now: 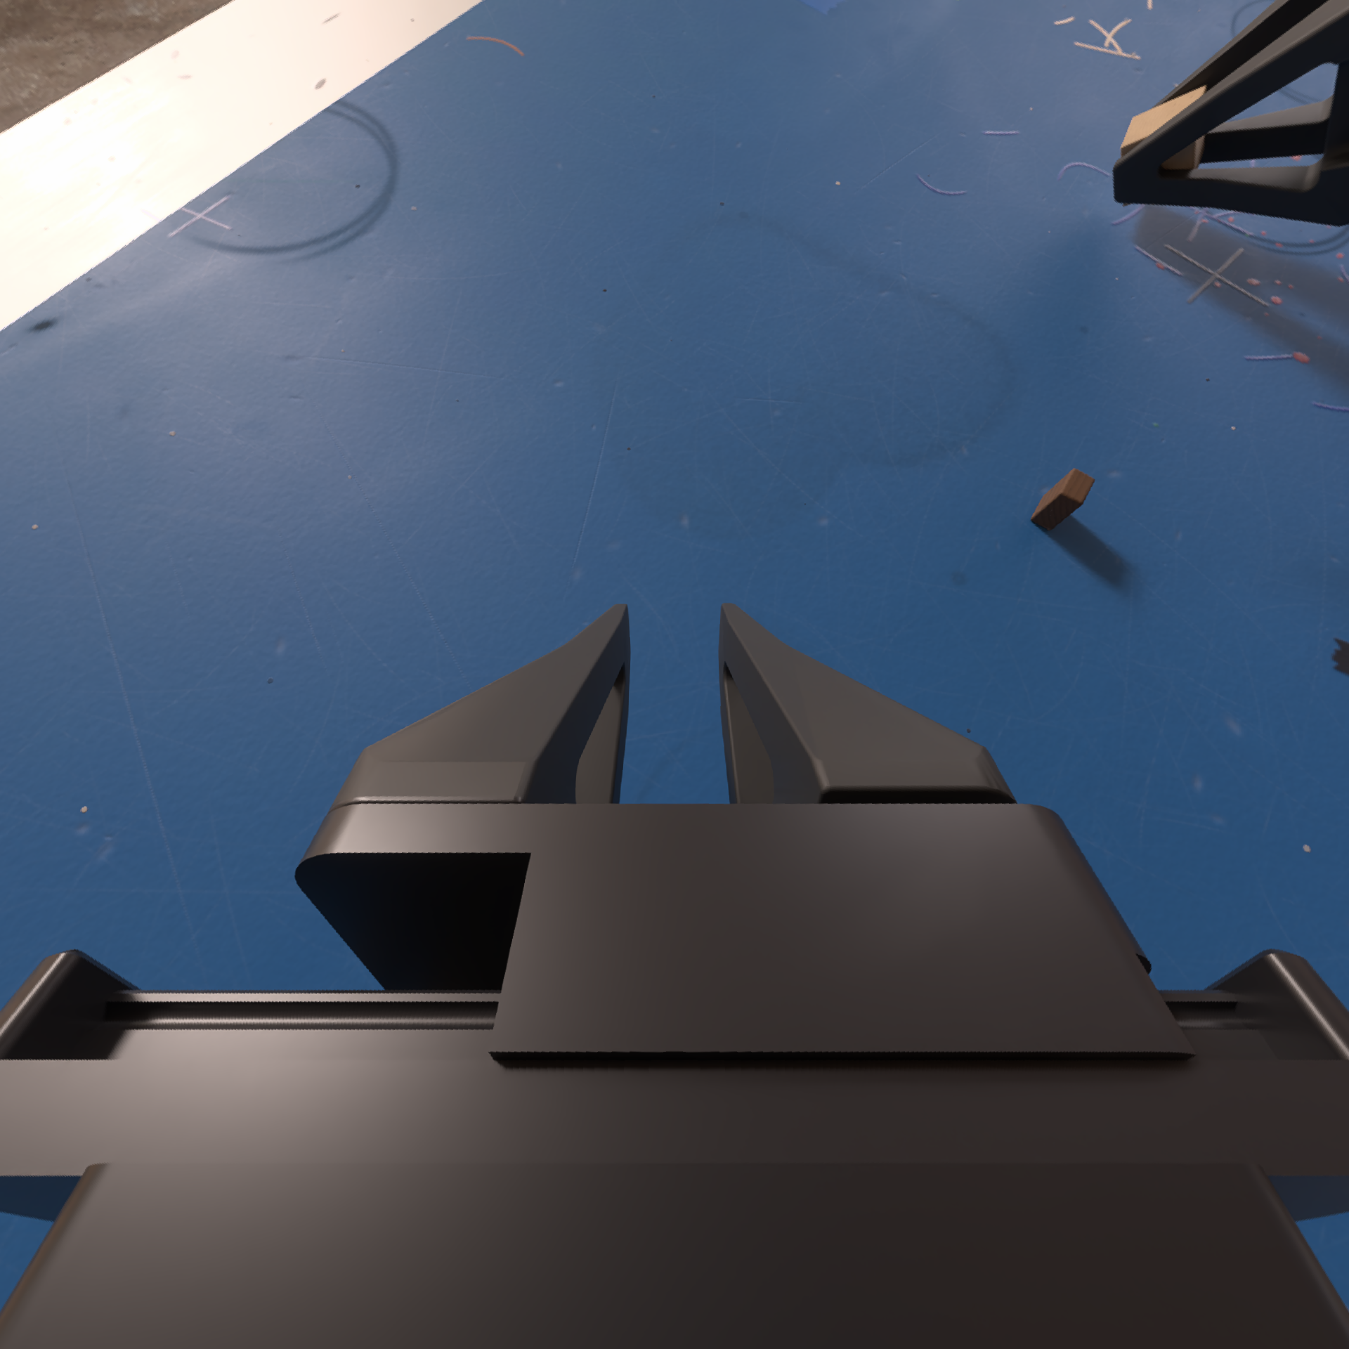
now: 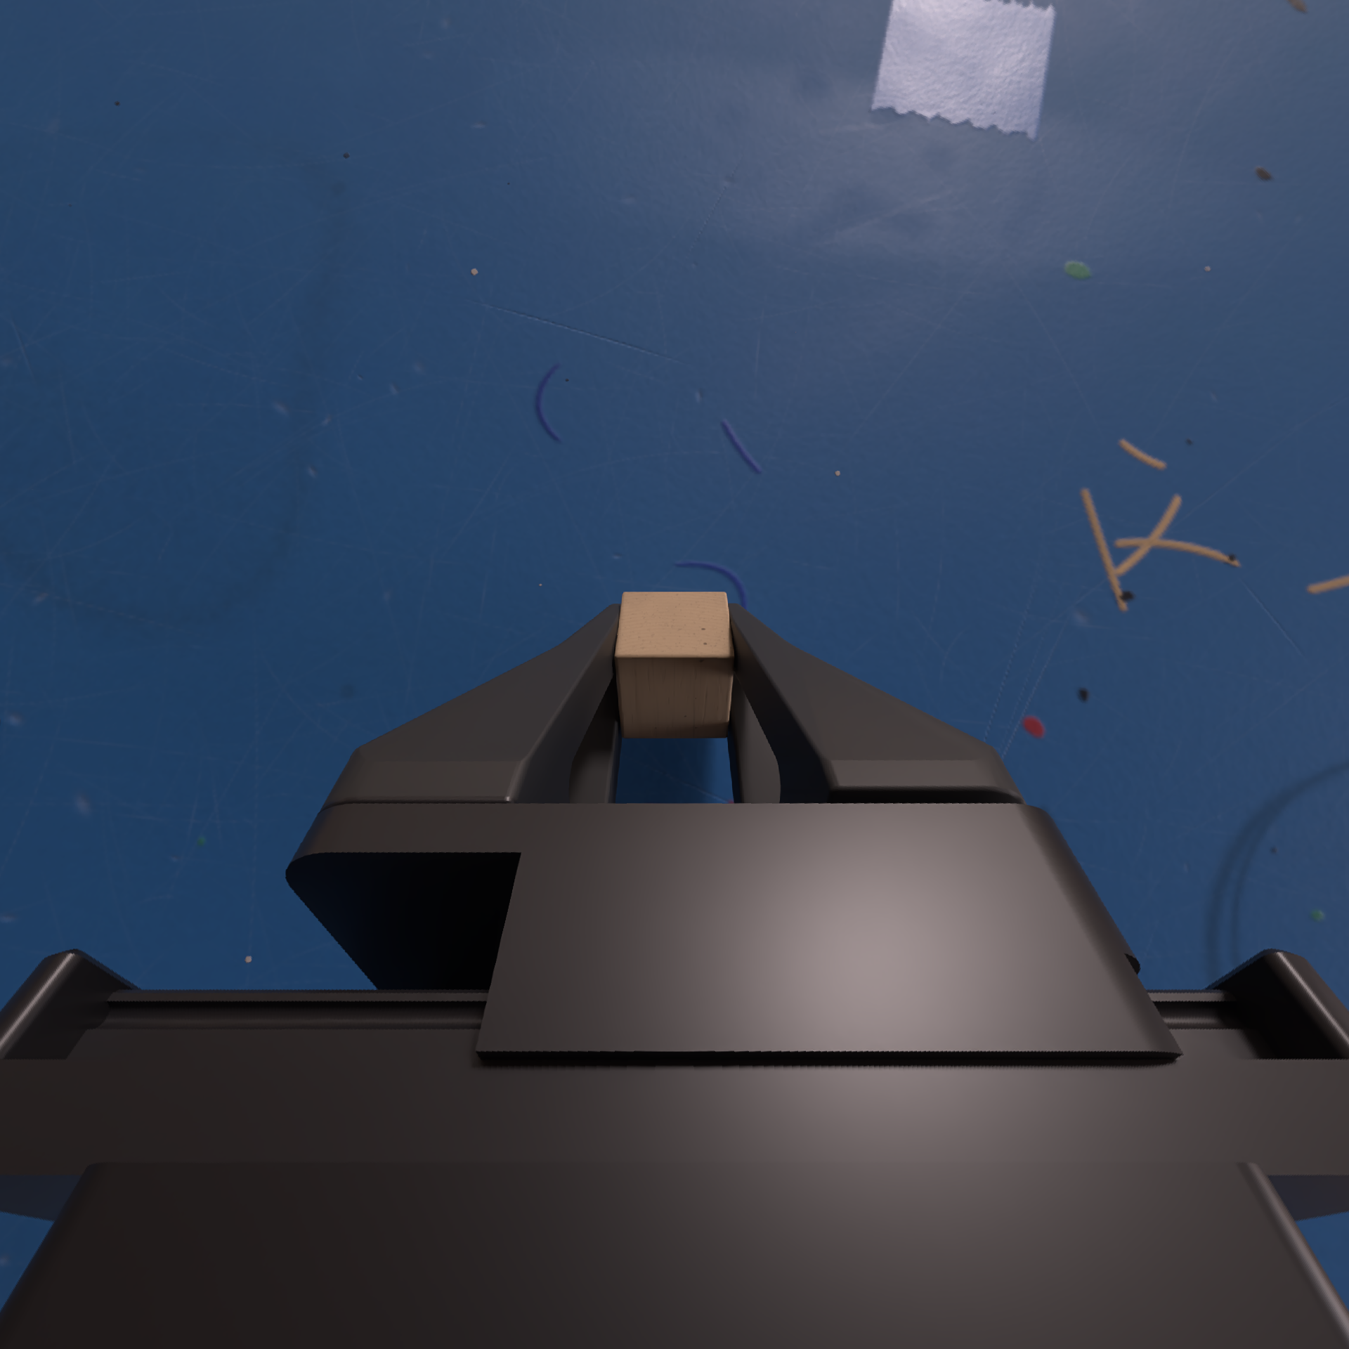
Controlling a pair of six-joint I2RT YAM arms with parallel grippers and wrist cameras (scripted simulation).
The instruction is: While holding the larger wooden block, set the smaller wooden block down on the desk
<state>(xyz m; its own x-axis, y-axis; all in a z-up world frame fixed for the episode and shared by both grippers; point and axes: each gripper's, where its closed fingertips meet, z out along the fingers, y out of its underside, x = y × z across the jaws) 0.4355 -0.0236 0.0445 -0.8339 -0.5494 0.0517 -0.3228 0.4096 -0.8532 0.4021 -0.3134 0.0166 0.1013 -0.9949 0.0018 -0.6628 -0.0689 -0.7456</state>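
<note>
The smaller wooden block (image 1: 1062, 498), dark brown, lies tilted on the blue desk (image 1: 511, 438), ahead and to the right of my left gripper (image 1: 673, 609). The left gripper is open by a narrow gap and empty, well apart from that block. My right gripper (image 2: 673, 609) is shut on the larger, pale wooden block (image 2: 673, 660), held at the fingertips above the desk (image 2: 365, 365). The right gripper (image 1: 1139, 157) with the pale block (image 1: 1161, 120) also shows at the top right of the left wrist view.
A white band (image 1: 109, 146) runs along the desk's far left edge, with grey floor beyond. A pale piece of tape (image 2: 963, 62) is stuck to the desk ahead of the right gripper. Scratches, pen marks and paint specks cover the surface.
</note>
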